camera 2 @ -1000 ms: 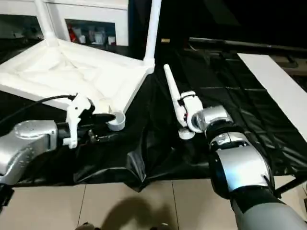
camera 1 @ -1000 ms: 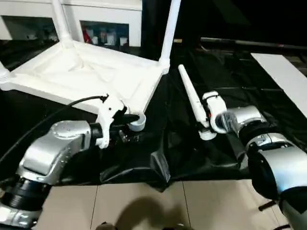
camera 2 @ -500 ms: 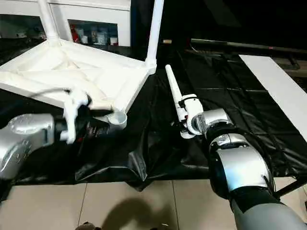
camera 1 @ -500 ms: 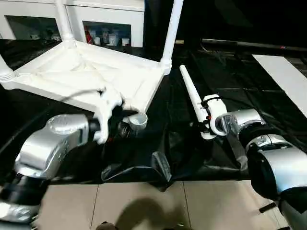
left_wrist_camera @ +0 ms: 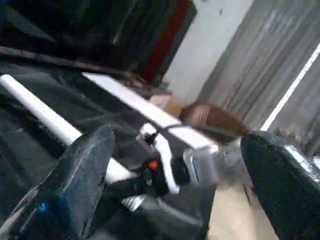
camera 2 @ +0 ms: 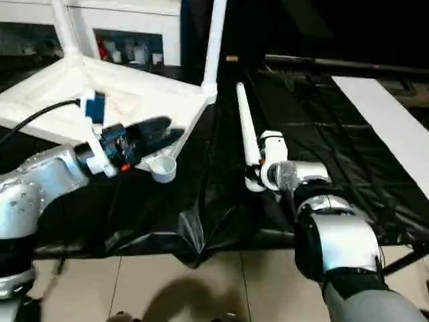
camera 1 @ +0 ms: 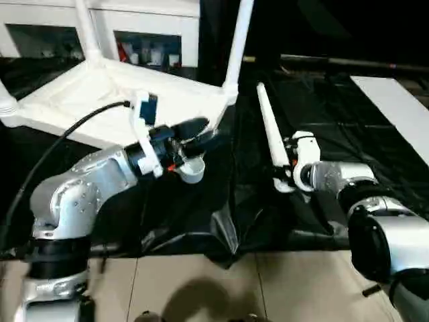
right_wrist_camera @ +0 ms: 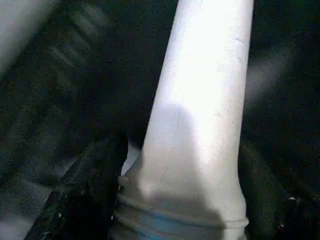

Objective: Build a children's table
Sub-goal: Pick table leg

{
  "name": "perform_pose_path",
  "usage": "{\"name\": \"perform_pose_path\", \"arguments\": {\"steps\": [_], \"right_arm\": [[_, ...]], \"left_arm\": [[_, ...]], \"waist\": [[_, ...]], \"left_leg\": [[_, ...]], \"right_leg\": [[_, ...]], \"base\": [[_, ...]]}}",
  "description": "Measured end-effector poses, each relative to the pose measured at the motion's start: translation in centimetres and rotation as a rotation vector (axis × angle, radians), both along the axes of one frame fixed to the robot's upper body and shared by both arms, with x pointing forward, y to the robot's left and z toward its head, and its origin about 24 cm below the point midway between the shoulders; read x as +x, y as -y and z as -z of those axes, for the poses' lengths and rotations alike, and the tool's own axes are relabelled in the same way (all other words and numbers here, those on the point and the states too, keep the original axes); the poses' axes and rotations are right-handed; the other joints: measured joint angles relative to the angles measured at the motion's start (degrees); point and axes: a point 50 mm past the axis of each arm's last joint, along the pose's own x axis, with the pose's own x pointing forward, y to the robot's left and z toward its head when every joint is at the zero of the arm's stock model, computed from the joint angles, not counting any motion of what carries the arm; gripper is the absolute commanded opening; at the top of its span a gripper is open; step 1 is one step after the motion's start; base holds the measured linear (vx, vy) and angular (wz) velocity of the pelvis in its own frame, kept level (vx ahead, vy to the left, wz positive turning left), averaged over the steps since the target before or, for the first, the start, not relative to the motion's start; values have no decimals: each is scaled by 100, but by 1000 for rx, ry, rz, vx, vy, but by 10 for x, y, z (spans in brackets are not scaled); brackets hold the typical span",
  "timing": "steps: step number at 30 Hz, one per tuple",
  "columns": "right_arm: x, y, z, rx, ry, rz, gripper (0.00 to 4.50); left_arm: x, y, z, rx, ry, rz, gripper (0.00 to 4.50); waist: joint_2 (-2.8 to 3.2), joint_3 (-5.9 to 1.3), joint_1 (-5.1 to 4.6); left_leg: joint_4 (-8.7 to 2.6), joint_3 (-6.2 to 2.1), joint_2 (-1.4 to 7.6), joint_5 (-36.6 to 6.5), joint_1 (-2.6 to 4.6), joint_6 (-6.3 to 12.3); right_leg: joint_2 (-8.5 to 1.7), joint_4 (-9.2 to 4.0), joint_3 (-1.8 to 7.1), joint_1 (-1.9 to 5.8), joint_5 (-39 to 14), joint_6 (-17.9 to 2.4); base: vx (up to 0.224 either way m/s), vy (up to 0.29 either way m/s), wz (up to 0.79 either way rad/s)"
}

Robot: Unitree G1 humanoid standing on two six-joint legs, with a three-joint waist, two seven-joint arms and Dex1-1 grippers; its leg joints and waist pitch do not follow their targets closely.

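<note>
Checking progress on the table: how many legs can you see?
4: three upright in the tabletop's sockets, one loose on the black sheet at the right gripper.

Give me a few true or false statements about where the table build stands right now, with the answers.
1. The tabletop lies underside up on the black sheet. True.
2. All four legs are fitted. False: a loose leg lies on the sheet.
3. The right gripper is at the loose leg's thick end. True.
4. The left gripper holds a leg. False: its fingers stand apart, holding nothing, above the near corner socket.
</note>
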Motion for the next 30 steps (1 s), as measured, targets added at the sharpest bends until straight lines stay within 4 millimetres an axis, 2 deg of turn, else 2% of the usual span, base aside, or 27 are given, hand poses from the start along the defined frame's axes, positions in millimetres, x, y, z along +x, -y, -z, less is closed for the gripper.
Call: {"name": "perform_pose_path", "arguments": {"steps": [5,7,9,12,15,20,25,30], "right_arm": [[7,-14,-45,276,352,-143,272],[0,-19,-61,361,457,-226,272],[-9,-31,-67,436,504,-318,271],[-25,-49,-58,502,492,-429,267],[-35,-57,-46,510,459,-454,267],[-43,-55,-53,503,502,-477,266],[-58,-61,-56,522,487,-592,266],[-62,-65,-63,535,497,-629,266]], "left_arm": [[17,-5,-6,-52,-69,-98,450],[26,-7,-3,-68,-125,-150,450],[36,-8,-5,-105,-169,-188,450],[46,-8,-10,-150,-210,-215,450],[50,-6,-12,-163,-226,-217,450],[49,2,-16,-247,-238,-163,450],[52,11,-25,-293,-248,-103,450],[56,12,-12,-306,-322,-111,450]], "waist": [[39,4,9],[57,8,22],[72,4,51],[123,-11,137],[181,-9,197],[198,-9,293],[200,-11,277],[199,-11,258]], "left_leg": [[-2,-1,0,16,-4,25],[-2,-2,-1,18,-6,29],[-3,-5,0,19,-3,30],[-2,-7,-1,19,5,31],[-2,-7,-4,19,-2,31],[-3,-9,-3,20,-8,33],[-3,-10,-5,22,-8,35],[-7,-11,-4,22,-9,35]], "right_leg": [[1,-8,-2,-6,7,4],[2,-15,-1,-5,7,4],[3,-16,-4,-5,7,4],[2,-25,-5,-4,7,4],[-4,-34,-8,-4,13,6],[-6,-37,-14,-1,13,9],[-5,-48,-15,5,16,15],[-4,-54,-16,6,17,26]], "base": [[0,0,0],[0,0,0],[0,0,0],[0,0,0],[0,0,0],[0,0,0],[0,0,0],[0,0,0]]}}
